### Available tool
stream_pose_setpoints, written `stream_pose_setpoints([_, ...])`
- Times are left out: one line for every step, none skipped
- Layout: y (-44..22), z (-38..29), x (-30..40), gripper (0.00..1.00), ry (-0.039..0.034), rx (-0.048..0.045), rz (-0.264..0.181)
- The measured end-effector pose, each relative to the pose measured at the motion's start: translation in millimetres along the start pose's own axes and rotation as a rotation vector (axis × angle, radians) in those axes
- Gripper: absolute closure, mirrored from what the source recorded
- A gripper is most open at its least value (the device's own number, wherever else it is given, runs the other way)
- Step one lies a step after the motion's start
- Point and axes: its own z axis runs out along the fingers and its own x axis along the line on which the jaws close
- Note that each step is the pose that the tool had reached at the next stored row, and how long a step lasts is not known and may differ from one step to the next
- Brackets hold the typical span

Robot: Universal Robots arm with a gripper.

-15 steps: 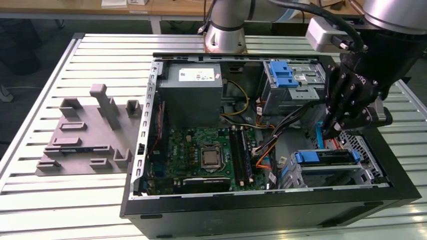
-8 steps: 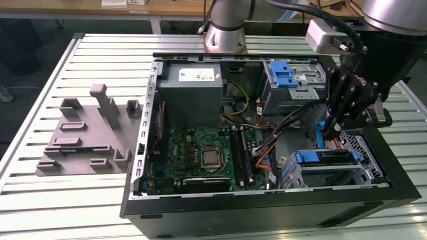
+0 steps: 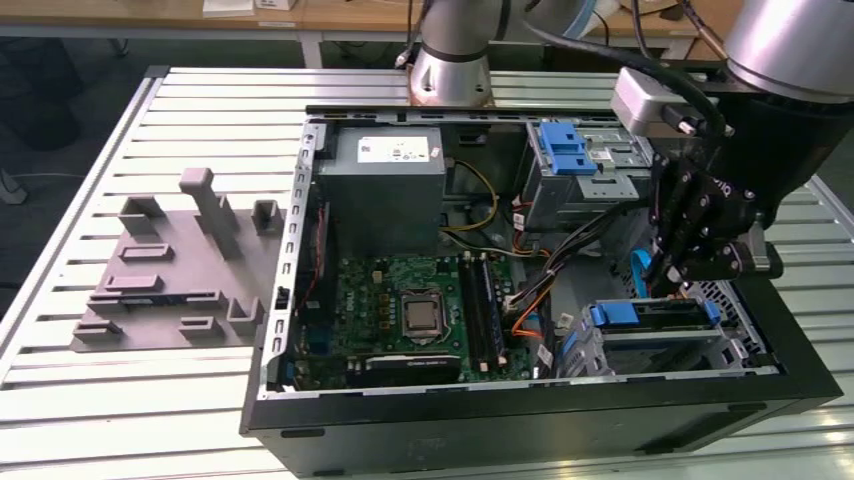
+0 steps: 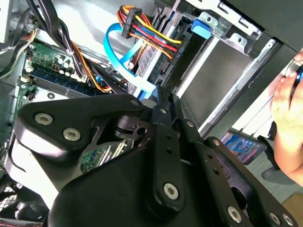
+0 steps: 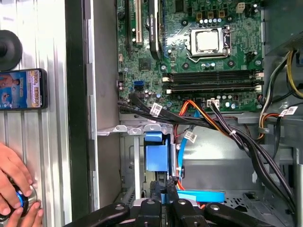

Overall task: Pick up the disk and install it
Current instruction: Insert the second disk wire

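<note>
The disk (image 3: 661,315) stands on edge in the lower drive bay at the front right corner of the open computer case (image 3: 287,300), its blue carrier end (image 5: 156,156) facing the motherboard. My gripper (image 3: 683,278) hangs straight over the disk's far end, beside a loose blue data cable (image 3: 646,270). In both wrist views the black fingers (image 5: 173,191) sit pressed close together with only a thin blue sliver between them, so the gripper (image 4: 156,97) reads as shut. Whether the tips touch the disk is hidden.
Inside the case are the grey power supply (image 3: 387,185), the motherboard (image 3: 414,310), an upper silver drive cage with blue latch (image 3: 571,150) and bundled cables (image 5: 222,127). A grey fixture plate (image 3: 174,270) lies at the exterior view's left. A person's hand (image 5: 14,194) and a phone (image 5: 21,90) rest beside the case.
</note>
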Motion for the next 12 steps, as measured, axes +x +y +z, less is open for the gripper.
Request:
stream_pose_setpoints([0.0, -0.1, 0.0, 0.84, 0.0002, 0.0000, 0.000])
stream_pose_setpoints([0.0, -0.1, 0.0, 0.84, 0.0004, 0.0000, 0.000])
stream_pose_setpoints([-0.3, 0.0, 0.0, 0.84, 0.0004, 0.0000, 0.000])
stream_pose_setpoints([-1.1, 0.3, 0.0, 0.84, 0.0003, 0.0000, 0.000])
stream_pose_setpoints([-2.2, 0.7, -0.1, 0.84, 0.0003, 0.0000, 0.000])
stream_pose_setpoints([-2.9, 1.3, -0.3, 0.84, 0.0001, 0.0000, 0.000])
stream_pose_setpoints([-3.6, 2.1, -0.4, 0.84, 0.0001, 0.0000, 0.000])
stream_pose_setpoints([-3.8, 2.8, -0.5, 0.84, 0.0002, -0.0001, 0.000])
stream_pose_setpoints([-3.9, 3.5, -0.6, 0.84, 0.0003, 0.0000, 0.000])
stream_pose_setpoints([-3.9, 4.1, -0.7, 0.84, 0.0003, -0.0001, 0.000])
stream_pose_setpoints([-3.9, 4.3, -0.7, 0.84, 0.0005, 0.0000, 0.000])
stream_pose_setpoints([-4.0, 4.4, -0.7, 0.84, 0.0005, -0.0001, 0.000])
